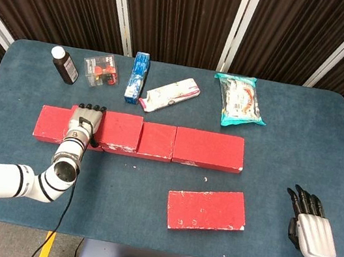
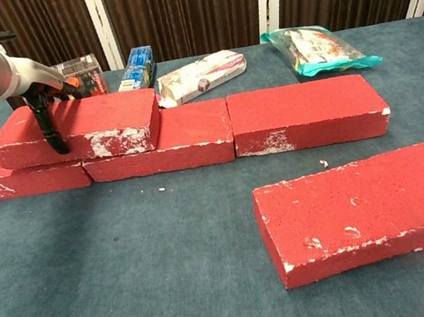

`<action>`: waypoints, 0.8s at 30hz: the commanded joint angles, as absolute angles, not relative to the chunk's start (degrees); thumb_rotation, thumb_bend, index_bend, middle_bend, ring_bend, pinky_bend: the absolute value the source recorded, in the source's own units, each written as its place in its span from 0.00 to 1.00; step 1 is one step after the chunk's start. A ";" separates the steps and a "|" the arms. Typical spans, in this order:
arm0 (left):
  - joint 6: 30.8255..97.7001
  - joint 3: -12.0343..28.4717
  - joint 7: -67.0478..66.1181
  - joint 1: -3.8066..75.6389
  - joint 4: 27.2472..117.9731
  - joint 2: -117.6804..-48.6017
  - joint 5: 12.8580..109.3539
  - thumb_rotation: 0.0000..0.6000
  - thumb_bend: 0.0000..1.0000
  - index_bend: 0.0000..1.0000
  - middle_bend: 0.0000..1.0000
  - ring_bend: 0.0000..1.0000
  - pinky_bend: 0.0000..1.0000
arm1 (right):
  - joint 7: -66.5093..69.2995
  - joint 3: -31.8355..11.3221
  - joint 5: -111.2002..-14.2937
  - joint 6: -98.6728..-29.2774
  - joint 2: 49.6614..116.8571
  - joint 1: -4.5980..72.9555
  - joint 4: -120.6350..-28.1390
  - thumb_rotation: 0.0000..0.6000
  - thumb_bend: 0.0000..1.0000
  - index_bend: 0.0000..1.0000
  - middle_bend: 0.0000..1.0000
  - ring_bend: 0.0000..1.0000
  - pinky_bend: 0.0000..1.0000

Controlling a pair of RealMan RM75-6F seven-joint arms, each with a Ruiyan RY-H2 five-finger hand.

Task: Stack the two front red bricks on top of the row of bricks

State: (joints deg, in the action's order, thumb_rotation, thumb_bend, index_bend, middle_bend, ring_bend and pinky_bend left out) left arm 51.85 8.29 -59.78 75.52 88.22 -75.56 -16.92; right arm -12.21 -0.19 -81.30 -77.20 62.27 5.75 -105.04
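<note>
Dark pleated curtains with white uprights stood behind a table covered in blue-grey cloth. None of the packaging along the far edge carried print sharp enough to read: a dark brown bottle with a white cap, a clear plastic box with red contents, a blue-and-white carton, a white pouch with pink trim and a teal-edged snack bag. The only mark was a small letter on the back of the left hand, probably a "B", though too blurred to be sure.

The row of three red foam bricks ran across the middle of the table. The upper red brick lay flat over the seam between the row's left and middle bricks. The left hand held it, dark fingers over its top and far edge, while the chest view showed the thumb pressed down its near face. The second front red brick lay alone on the cloth nearer the robot, well apart from the row. The right hand hovered beside it, holding nothing, fingers slightly spread.
</note>
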 commanded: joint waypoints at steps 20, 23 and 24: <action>52.84 9.25 -60.87 75.13 88.12 -76.21 -16.56 1.00 0.19 0.00 0.00 0.00 0.01 | -12.54 -0.39 -80.80 -77.37 62.41 5.70 -105.18 1.00 0.84 0.05 0.00 0.00 0.00; 53.00 9.27 -60.94 75.05 88.24 -76.11 -16.38 1.00 0.19 0.00 0.00 0.00 0.01 | -12.63 -0.39 -80.74 -77.32 62.43 5.72 -105.18 1.00 0.84 0.05 0.00 0.00 0.00; 53.02 9.27 -60.96 75.04 88.25 -76.10 -16.36 1.00 0.19 0.00 0.00 0.00 0.01 | -12.64 -0.39 -80.73 -77.31 62.44 5.73 -105.18 1.00 0.84 0.05 0.00 0.00 0.00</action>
State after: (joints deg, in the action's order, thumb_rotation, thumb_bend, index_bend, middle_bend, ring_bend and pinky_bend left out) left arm 53.00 9.27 -60.95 75.05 88.24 -76.11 -16.38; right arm -12.63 -0.39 -80.74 -77.32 62.44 5.73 -105.18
